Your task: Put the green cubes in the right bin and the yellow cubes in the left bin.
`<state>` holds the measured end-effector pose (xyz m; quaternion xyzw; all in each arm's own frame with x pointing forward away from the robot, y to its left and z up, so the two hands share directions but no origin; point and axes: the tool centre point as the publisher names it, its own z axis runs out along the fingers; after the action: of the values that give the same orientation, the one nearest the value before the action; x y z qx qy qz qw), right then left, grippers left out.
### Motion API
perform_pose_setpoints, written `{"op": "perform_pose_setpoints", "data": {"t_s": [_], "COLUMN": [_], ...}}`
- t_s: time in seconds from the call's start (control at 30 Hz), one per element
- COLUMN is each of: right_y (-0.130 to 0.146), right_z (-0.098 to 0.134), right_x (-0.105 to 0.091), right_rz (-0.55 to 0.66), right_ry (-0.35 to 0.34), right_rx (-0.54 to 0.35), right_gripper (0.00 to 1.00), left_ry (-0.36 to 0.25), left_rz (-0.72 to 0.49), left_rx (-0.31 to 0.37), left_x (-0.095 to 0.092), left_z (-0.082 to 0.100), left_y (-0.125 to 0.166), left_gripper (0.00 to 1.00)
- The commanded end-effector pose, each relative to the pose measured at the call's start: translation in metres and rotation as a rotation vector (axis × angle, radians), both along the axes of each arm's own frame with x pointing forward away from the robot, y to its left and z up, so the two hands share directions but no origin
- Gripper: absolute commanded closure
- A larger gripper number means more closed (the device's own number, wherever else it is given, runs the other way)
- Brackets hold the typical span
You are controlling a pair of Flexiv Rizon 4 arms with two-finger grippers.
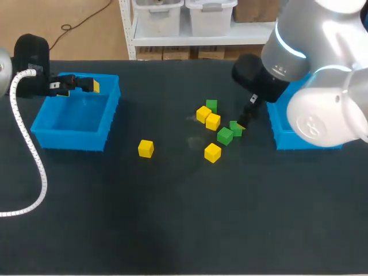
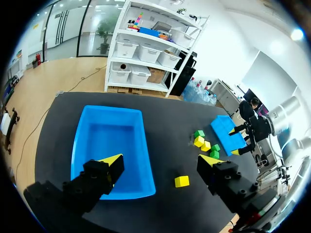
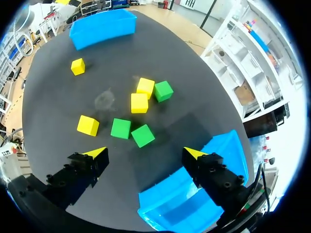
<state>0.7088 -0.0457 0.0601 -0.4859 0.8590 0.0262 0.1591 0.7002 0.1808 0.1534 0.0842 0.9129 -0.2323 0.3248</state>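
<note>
Two green cubes (image 3: 143, 135) lie just ahead of the wide-spread right gripper (image 3: 146, 153).

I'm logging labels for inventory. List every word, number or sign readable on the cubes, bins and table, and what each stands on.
None readable: the green cubes, yellow cubes, left bin, right bin and table show no words, numbers or signs in any view.
</note>
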Motion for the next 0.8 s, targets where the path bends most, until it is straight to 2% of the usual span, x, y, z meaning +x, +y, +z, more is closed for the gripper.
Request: {"op": "perform_pose_setpoints", "data": {"t_s": [0.03,0.17,0.47,0.67,0.8], "right_y": [-0.001,0.002,0.012,0.01,0.002], "right_z": [0.0,-0.008,-0.026,-0.036,-0.048], "right_x": [-0.003,0.005,0.02,0.028,0.041], "right_rz": [-0.003,-0.015,0.073,0.098,0.075], "right_ry": [-0.007,0.0,0.018,0.013,0.02], "right_rx": [0.0,-0.037,-0.152,-0.212,-0.248], "right_gripper": [0.0,0.0,0.0,0.0,0.0], "left_ry": [-0.008,-0.008,-0.008,-0.008,-0.008], "left_rz": [-0.009,-0.009,-0.009,-0.009,-0.009], "left_rx": [-0.013,-0.013,-0.013,-0.013,-0.013], "left_x": [0.0,0.0,0.0,0.0,0.0], "left_z": [-0.002,-0.002,-0.002,-0.002,-0.002], "left_y": [0.003,0.003,0.003,0.003,0.003], "left_gripper": [0.0,0.0,0.0,0.0,0.0]}}
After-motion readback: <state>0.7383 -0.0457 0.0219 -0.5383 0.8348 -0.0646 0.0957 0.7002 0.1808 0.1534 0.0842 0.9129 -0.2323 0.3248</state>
